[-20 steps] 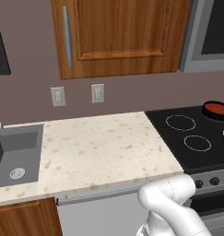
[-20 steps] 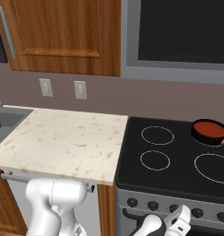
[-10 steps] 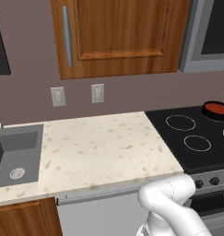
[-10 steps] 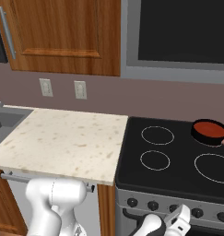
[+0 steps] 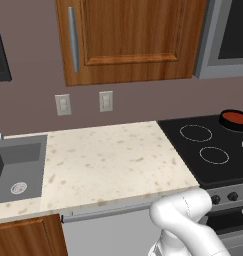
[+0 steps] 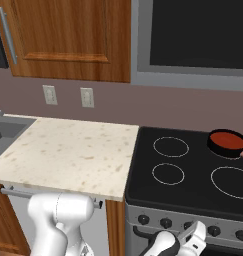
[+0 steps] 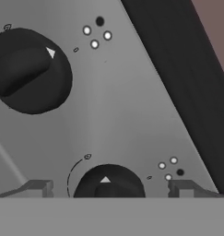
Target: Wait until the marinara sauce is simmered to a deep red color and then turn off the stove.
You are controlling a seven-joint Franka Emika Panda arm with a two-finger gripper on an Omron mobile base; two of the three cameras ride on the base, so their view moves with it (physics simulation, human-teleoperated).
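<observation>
I count one black glass cooktop [image 6: 193,172] with four white ring burner outlines, three of them bare and one under the single small shallow black pan [image 6: 226,143], which holds one flat disc of red sauce [image 6: 228,138]. Along its steel-grey front I see five dark round knobs [image 6: 166,222] in the right base view, and two of them up close in my hand view. There are two white wall outlets [image 5: 63,104], one grey sink basin [image 5: 30,165], and one speckled beige counter [image 5: 113,162].
</observation>
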